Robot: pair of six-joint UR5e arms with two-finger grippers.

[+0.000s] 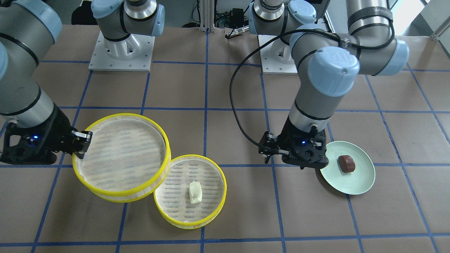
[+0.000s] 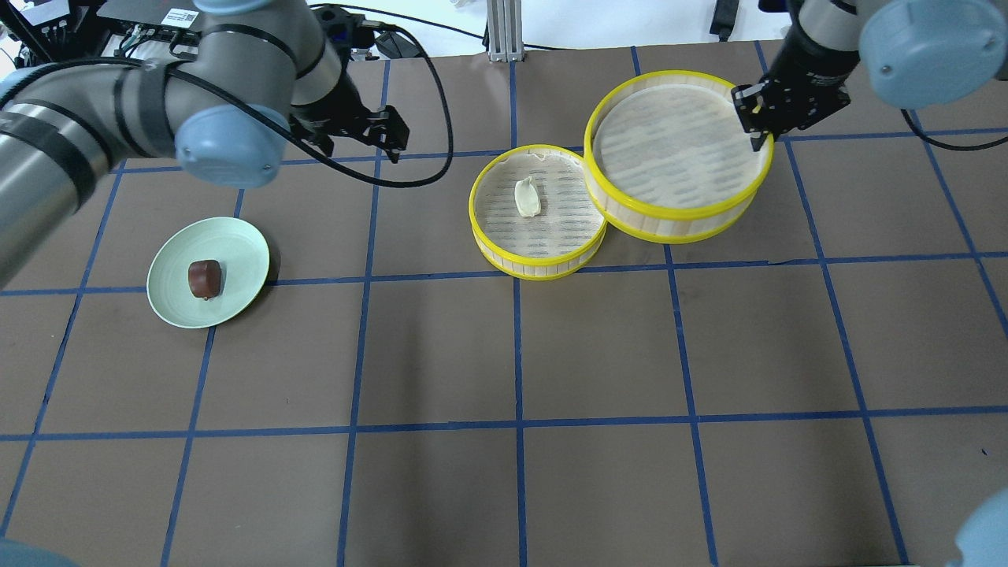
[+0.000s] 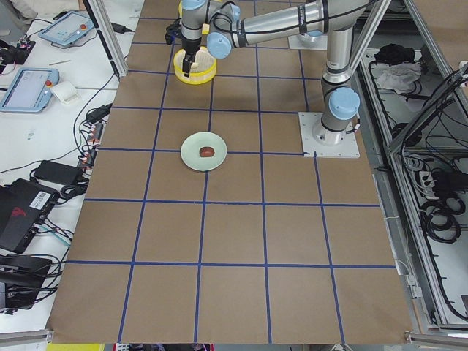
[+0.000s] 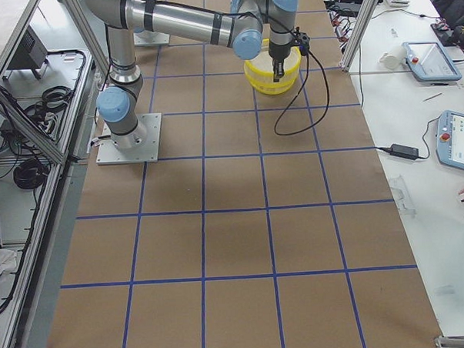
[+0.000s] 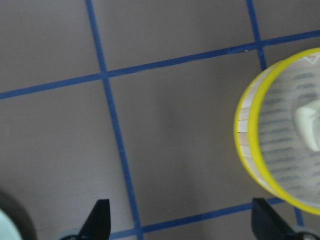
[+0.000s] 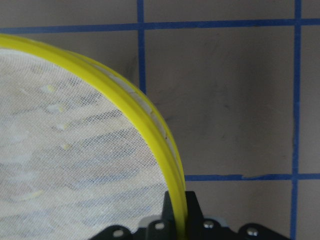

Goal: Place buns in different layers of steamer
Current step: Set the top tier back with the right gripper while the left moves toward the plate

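Note:
My right gripper is shut on the yellow rim of one empty steamer layer, also seen in the right wrist view. It holds the layer tilted, with its edge over the second layer. The second layer sits on the table with the cream-white bun on its mesh. The reddish-brown bun lies on the pale green plate. My left gripper is open and empty, above the table between the plate and the steamer layers. Its wrist view shows the second layer and the cream bun.
The table is brown with a blue tape grid. Both arm bases stand at the far edge in the front-facing view. A black cable loops from the left wrist over the table. The overhead view shows the plate left of the layers.

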